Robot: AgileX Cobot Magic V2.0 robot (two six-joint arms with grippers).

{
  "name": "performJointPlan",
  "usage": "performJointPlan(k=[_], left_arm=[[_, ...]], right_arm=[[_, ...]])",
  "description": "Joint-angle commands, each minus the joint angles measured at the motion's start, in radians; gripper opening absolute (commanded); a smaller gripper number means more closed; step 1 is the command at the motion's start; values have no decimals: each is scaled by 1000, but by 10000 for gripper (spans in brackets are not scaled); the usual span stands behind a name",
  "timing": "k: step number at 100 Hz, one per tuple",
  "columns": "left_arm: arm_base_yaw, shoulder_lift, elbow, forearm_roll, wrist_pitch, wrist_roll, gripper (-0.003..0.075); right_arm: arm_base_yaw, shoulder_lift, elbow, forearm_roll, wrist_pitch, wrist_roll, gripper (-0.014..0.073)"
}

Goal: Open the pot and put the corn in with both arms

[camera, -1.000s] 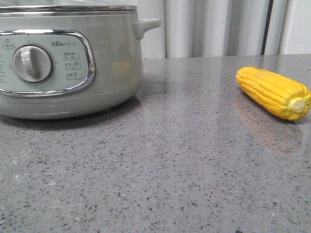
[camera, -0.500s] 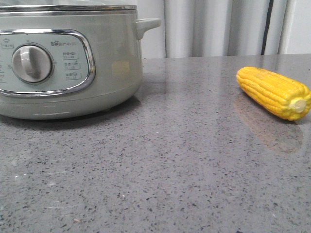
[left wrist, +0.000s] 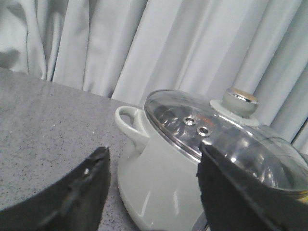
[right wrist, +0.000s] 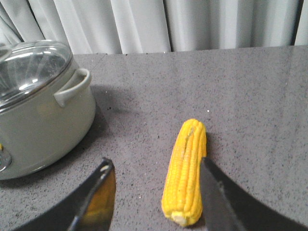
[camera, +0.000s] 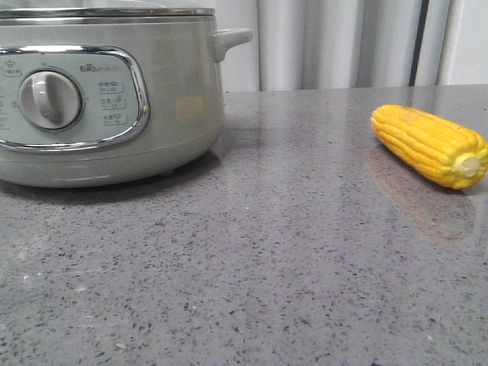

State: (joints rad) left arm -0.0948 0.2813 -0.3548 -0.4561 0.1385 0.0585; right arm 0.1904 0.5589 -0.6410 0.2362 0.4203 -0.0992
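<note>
The pale grey-green pot (camera: 107, 99) stands at the left of the front view, its dial facing me and its glass lid on. The left wrist view shows the pot (left wrist: 163, 183), its glass lid (left wrist: 226, 144) and the lid knob (left wrist: 240, 100). My left gripper (left wrist: 153, 161) is open, near the pot's side, empty. The yellow corn (camera: 428, 145) lies on the grey counter at the right. In the right wrist view the corn (right wrist: 185, 171) lies between the fingers of my open right gripper (right wrist: 156, 166), close to the right finger. Neither gripper shows in the front view.
The grey speckled counter (camera: 267, 259) runs across the front view between pot and corn. Pale curtains (camera: 343, 42) hang behind the counter's far edge. The pot's side handle (right wrist: 72, 86) points toward the corn.
</note>
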Motion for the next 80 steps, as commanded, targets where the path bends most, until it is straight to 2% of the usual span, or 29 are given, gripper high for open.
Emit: performJointPlan(k=[1,33,58,80], left_arm=[[1,16,-54,-2,-82,-6,387],[1,18,-95,2,-71,-1,387],[1,104,-190,9,23,215,387],[-30,275,-298,9,16,232,388]], right_arm=[[-3,35,-66,-3,-106,-21,346],[-3,73,-135,-3,-93,-51,346],[-3,73,-135,-3,-24,-51,346],[-3,73,-135,-3,24,-77,347]])
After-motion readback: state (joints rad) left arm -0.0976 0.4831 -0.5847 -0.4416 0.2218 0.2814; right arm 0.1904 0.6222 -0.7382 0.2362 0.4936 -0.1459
